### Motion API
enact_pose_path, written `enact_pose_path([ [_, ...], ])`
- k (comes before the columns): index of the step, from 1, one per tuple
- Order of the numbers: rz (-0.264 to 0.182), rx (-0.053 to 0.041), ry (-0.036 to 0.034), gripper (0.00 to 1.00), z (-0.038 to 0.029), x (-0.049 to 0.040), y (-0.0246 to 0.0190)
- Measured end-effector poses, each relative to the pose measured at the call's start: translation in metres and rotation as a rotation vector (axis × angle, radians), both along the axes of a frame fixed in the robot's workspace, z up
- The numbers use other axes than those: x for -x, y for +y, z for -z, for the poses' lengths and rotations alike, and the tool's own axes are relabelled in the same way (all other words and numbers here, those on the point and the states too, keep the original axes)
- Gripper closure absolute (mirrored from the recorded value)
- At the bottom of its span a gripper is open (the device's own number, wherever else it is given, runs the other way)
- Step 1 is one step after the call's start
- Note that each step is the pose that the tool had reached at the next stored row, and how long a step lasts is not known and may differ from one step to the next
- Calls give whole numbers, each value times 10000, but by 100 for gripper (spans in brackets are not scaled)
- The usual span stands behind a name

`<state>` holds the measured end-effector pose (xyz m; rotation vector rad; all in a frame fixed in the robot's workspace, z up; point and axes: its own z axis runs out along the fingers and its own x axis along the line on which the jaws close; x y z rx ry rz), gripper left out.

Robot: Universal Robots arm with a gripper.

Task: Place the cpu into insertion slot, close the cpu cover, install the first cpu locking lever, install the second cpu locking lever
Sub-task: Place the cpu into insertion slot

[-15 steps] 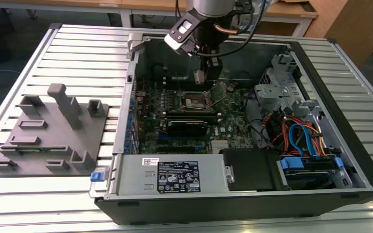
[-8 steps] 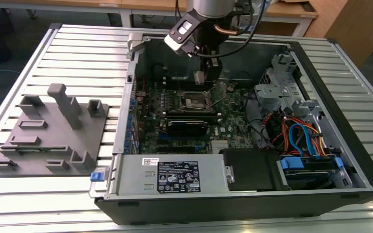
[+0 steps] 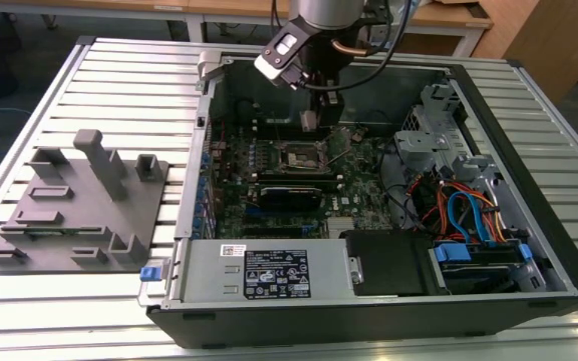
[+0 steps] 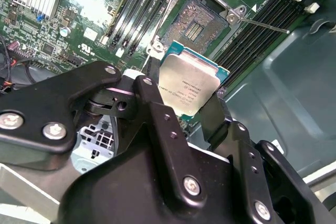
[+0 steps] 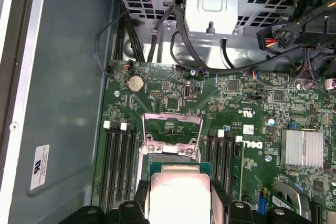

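Cpu pinched in end effector, above open insertion slot, cpu cover raised

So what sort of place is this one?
Likely a robotics lab: an opened computer case lies on a slatted metal table, a grey fixture block beside it, wooden desks behind.

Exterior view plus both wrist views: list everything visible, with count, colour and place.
table: one, silver, slatted, under everything
fixture block: one, grey, on the table, exterior view's left
computer case: one, black, open, on the table
power supply: one, grey, inside the case
circuit board: one, green, inside the case
insertion slot: one, silver-rimmed, on the board, empty
cpu cover: one, silver, raised open beside the slot
memory slots: several, black, flanking the slot
cables: several, blue and orange, exterior view's right
cpu: one, silvery-grey, held above the board
hand: one, black, shut on the cpu
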<state>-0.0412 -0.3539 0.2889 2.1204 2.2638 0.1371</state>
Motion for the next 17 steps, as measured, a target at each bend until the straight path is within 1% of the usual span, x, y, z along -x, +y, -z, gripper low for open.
enact_pose_path([
  [10,90,-1,-1,46,148,0,5],
  [17,125,0,0,46,207,0,5],
])
